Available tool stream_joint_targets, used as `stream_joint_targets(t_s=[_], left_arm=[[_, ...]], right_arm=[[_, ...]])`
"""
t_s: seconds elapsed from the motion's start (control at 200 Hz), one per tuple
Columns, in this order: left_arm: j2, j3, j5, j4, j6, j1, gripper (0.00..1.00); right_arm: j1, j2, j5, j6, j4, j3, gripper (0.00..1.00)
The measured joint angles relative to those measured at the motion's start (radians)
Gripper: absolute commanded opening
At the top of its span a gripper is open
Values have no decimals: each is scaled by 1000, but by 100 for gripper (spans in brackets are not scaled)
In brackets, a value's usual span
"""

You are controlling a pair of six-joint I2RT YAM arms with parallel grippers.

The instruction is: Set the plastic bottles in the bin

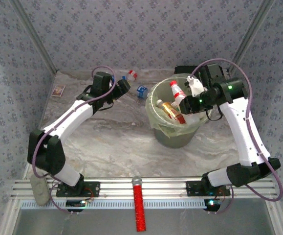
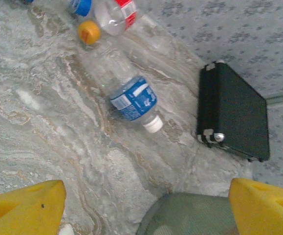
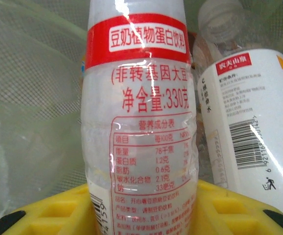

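My right gripper [image 1: 187, 102] is opening around a whitish plastic bottle [image 3: 139, 122] with a red band and red print, upright between the yellow fingers [image 3: 43, 215]. It hangs over the pale-green bin [image 1: 166, 133], red cap [image 1: 173, 84] up. Inside the bin lie a copper-orange bottle [image 1: 172, 111] and a white-labelled bottle [image 3: 251, 127]. My left gripper [image 1: 125, 86] is open above the back of the table with nothing in it. Ahead of it lies a clear bottle with a blue label and white cap [image 2: 130, 98], and beyond that a red-labelled bottle [image 2: 114, 14].
A black case [image 2: 234, 110] lies flat behind the bin, close to the back wall. An orange cap [image 2: 89, 32] and a blue cap [image 2: 80, 6] show by the far bottles. A small brown card [image 1: 58, 90] sits far left. A red stick [image 1: 139, 203] lies on the front rail.
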Motion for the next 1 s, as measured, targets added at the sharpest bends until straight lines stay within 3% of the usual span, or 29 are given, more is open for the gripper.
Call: stream_joint_targets(t_s=[0.12,0.22,0.68,0.999], left_arm=[[94,41,-12,1,-28,0,86],[177,93,-20,3,-51,0,86],[504,375,-19,-19,-85,0,89],[614,459,-7,-28,-121,0,90]], right_arm=[[-2,1,8,-10,-3,1,64],[-11,1,27,-11,-10,25,68],[-29,84,32,8,114,110,50],[-28,92,28,24,186,6,50]])
